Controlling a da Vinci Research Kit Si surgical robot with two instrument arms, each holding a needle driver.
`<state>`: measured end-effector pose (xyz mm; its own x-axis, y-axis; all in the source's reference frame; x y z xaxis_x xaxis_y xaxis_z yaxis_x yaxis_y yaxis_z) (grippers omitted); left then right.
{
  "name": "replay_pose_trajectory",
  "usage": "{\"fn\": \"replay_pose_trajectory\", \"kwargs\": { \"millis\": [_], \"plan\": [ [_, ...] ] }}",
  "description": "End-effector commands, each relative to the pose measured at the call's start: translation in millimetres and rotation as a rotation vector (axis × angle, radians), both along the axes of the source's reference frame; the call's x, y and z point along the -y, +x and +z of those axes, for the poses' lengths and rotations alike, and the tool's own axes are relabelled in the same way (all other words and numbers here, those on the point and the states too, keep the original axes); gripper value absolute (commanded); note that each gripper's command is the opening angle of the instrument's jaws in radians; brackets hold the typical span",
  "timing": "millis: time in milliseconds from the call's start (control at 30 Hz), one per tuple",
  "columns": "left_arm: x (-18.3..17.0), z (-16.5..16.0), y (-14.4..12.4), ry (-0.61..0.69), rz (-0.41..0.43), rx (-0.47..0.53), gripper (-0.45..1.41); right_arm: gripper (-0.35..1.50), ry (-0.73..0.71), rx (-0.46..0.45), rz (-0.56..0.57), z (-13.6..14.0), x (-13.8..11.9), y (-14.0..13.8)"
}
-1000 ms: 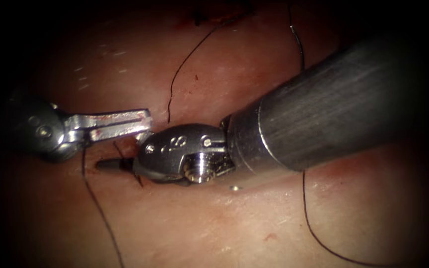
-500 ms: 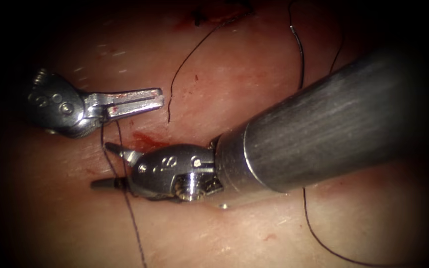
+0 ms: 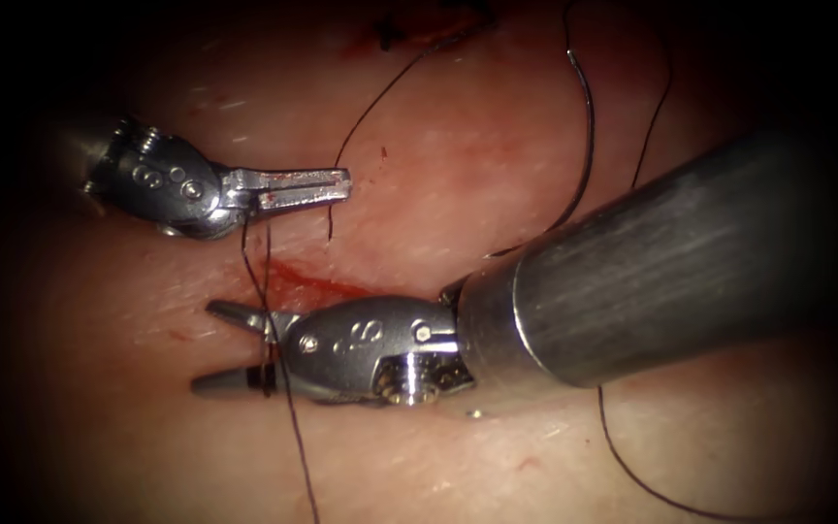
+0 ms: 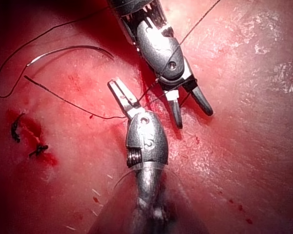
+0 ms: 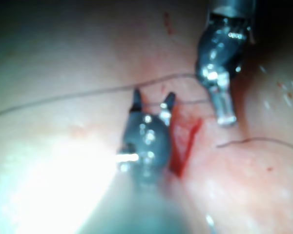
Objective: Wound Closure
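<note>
Tissue surface with the short red cut lying between the two tools. Left tool, above the cut in the endoscope view, has its jaws pressed together, and the thread hangs from near their base; whether they pinch it cannot be told. This strand runs down across the cut, passes between the parted jaws of the right tool and continues toward the lower edge. The right tool's jaws stand wide, one on each side of the strand, gripping nothing. Its thick shaft enters from the right and hides the tissue beneath it, along with part of a second loop of thread. Needle lies loose on the tissue well to the right of the cut, held by neither tool and not driven in; its lower end shows just above and left of the shaft. Earlier stitches show as dark knots at the upper edge. Red fluid stains the tissue in the left wrist view.
</note>
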<state>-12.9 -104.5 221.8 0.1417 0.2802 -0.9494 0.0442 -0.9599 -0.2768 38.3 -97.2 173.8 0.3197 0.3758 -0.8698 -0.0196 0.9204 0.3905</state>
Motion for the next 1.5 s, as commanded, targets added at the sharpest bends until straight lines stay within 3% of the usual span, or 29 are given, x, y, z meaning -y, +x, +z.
{"fn": "replay_pose_trajectory", "kwargs": {
  "millis": [33, 300, 400, 733, 1000, 1267, 1500],
  "plan": [
    [1.6, 0.1, -0.9, 0.002, 0.001, 0.017, -0.45, 0.49, -0.003, -0.013, 0.022, 0.2, 1.2, 0.4],
    [1.7, 0.9, -0.6, -0.007, 0.001, 0.134, -0.45, 0.51, 0.004, -0.098, 0.143, -0.3, 0.7, -0.2],
    [1.8, 0.9, -0.6, -0.008, 0.003, 0.165, -0.45, 0.42, -0.001, -0.110, 0.191, -0.4, 0.9, -0.1],
    [2.3, 1.4, 0.2, -0.089, -0.008, 0.264, -0.45, 0.47, 0.017, -0.166, 0.305, -1.3, 0.1, -0.2],
    [2.6, 1.4, 1.7, -0.106, -0.005, 0.319, -0.45, 0.49, 0.015, -0.147, 0.351, -1.7, -0.5, -1.4],
    [2.8, 1.7, 2.1, -0.103, -0.011, 0.314, -0.45, 0.49, 0.017, -0.164, 0.395, -2.6, -1.4, -2.3],
    [2.9, 1.4, 3.3, -0.080, -0.048, 0.236, -0.45, 0.49, 0.015, -0.179, 0.403, -2.7, -1.3, -2.5]
  ]
}}
